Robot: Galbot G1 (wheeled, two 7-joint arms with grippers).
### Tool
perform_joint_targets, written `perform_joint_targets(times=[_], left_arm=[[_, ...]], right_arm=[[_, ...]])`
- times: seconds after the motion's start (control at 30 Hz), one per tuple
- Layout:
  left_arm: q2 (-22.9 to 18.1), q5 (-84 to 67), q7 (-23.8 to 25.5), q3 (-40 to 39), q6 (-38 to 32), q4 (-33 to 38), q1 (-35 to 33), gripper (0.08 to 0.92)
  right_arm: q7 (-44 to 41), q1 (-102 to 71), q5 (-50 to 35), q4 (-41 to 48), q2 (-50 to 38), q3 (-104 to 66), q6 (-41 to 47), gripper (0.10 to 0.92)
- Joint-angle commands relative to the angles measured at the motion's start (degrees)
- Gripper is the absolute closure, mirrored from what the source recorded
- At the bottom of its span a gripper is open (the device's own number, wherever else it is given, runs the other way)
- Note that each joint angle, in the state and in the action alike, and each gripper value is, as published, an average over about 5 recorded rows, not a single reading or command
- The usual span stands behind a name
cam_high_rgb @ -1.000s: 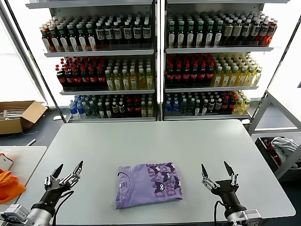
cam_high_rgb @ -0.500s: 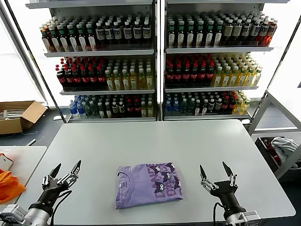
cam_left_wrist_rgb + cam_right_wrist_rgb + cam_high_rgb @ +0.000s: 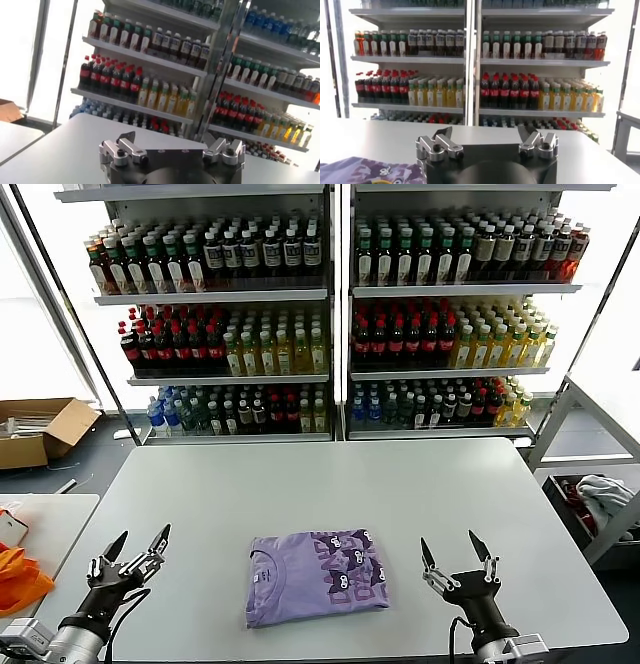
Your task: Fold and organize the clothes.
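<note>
The lavender T-shirt (image 3: 315, 576) lies folded into a neat rectangle at the table's front middle, its dark purple print facing up on its right half. A corner of it also shows in the right wrist view (image 3: 365, 171). My left gripper (image 3: 138, 544) is open and empty, well above the table's front left, well left of the shirt. My right gripper (image 3: 455, 551) is open and empty, well above the front right, a short way right of the shirt. Both point toward the shelves.
The grey table (image 3: 400, 484) stretches back to tall shelves of bottled drinks (image 3: 330, 314). An orange cloth (image 3: 18, 576) lies on a side table at the left. A white-and-grey cloth (image 3: 603, 494) sits in a bin at the right. A cardboard box (image 3: 40, 429) stands on the floor.
Both grippers have stayed nearly in place, still open. The folded shirt has not moved.
</note>
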State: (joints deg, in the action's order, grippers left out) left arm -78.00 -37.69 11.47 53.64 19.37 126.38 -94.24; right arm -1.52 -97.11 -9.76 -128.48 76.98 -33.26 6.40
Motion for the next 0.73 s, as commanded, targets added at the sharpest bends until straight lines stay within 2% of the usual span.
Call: perform_joint_targets(times=[0.03, 0.73], left_arm=[[-0.09, -0.03, 0.04, 0.08, 0.05, 0.13, -0.05, 0.177], [-0.6, 0.01, -0.19, 0.12, 0.02, 0.62, -0.6, 0.177]], right_arm=[[0.81, -0.01, 0.12, -0.24, -0.13, 0.19, 0.82, 0.203], [-0.24, -1.47, 0.76, -1.24, -0.58, -1.25, 0.9, 0.203]])
